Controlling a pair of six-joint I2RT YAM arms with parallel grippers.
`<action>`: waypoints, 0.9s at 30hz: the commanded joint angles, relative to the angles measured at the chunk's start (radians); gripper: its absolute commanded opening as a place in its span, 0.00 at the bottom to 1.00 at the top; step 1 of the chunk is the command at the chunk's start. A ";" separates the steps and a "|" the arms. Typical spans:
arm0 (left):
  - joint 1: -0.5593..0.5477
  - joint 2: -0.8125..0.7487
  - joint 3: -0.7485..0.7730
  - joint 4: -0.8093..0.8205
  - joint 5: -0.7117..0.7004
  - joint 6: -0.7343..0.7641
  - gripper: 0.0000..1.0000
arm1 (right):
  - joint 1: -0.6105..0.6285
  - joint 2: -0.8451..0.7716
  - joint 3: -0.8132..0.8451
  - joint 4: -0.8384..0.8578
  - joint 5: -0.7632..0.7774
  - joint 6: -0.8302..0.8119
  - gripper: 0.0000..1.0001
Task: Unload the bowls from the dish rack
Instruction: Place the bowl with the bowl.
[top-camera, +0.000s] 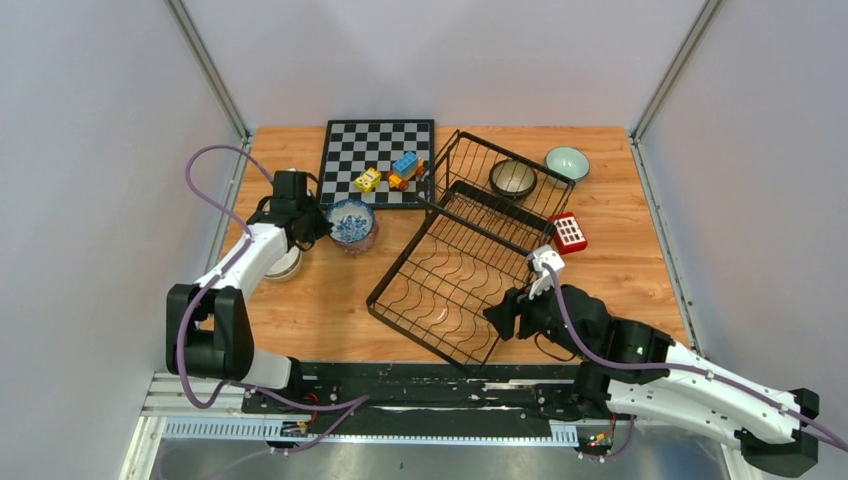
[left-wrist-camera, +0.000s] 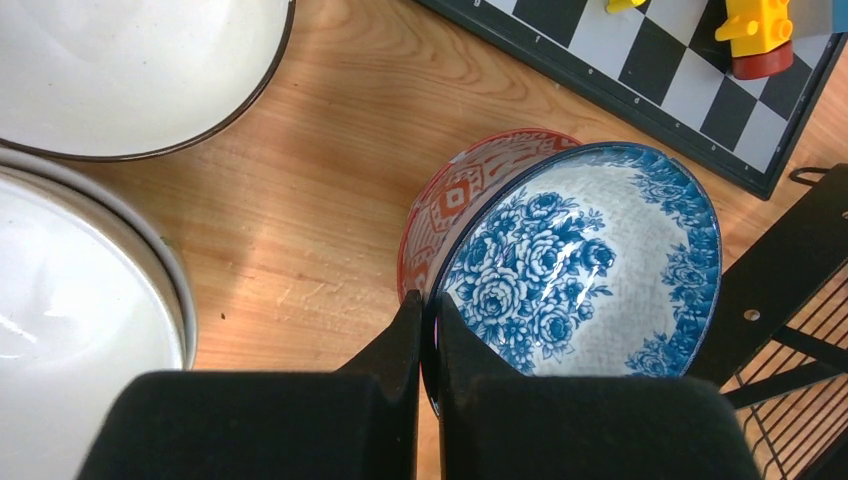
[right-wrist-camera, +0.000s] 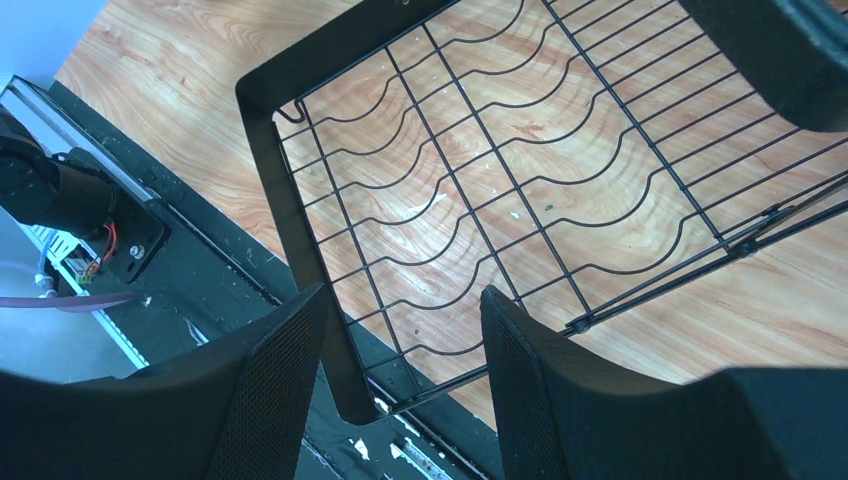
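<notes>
While clamped on floral bowl (left-wrist-camera: 590, 270) rim (left gripper (left-wrist-camera: 425, 330)), tilts it against red bowl (left-wrist-camera: 450, 195) near left desk (left-wrist-camera: 300, 200) edge, with right gripper (right-wrist-camera: 405, 310) spread astride near rack (right-wrist-camera: 290, 200) corner.

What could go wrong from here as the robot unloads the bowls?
1. The left jaws pinch only the rim of the blue floral bowl, right against the red patterned bowl: it may slip or chip.
2. The open right jaws straddle the near corner of the dish rack; a nudge could shift it with the dark bowl inside.
</notes>
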 joint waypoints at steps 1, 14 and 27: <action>0.006 0.022 -0.010 0.075 0.030 -0.023 0.00 | -0.011 -0.026 -0.011 0.006 0.022 0.002 0.61; 0.008 0.100 0.005 0.098 0.029 -0.021 0.00 | -0.011 -0.040 -0.015 -0.010 0.035 0.019 0.61; 0.008 0.116 -0.002 0.106 0.053 -0.008 0.14 | -0.011 -0.039 -0.017 -0.013 0.043 0.017 0.61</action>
